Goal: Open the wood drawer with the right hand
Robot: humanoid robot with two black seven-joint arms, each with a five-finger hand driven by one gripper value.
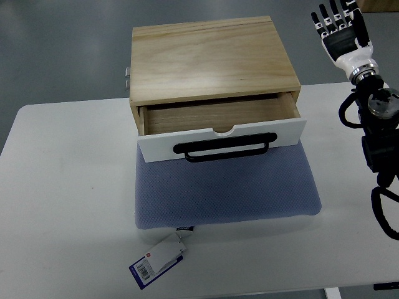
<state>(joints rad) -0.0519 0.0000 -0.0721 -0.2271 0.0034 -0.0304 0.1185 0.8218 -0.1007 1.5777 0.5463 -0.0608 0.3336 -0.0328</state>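
Observation:
A light wood drawer box [209,59] stands on a blue-grey cushion [224,187] in the middle of the white table. Its drawer [218,114] is pulled partly out toward me and looks bare inside. The drawer has a white front panel [161,147] with a black bar handle [225,148]. My right hand [340,25] is raised at the upper right, well away from the handle, fingers spread and holding nothing. Its black forearm [377,131] runs down the right edge. The left arm does not show.
The white table [62,205] reaches to the left and front edges of view. A paper tag with a barcode [159,261] lies off the cushion's front left corner. Metal hardware [126,78] sticks out at the box's left side. Grey floor lies beyond.

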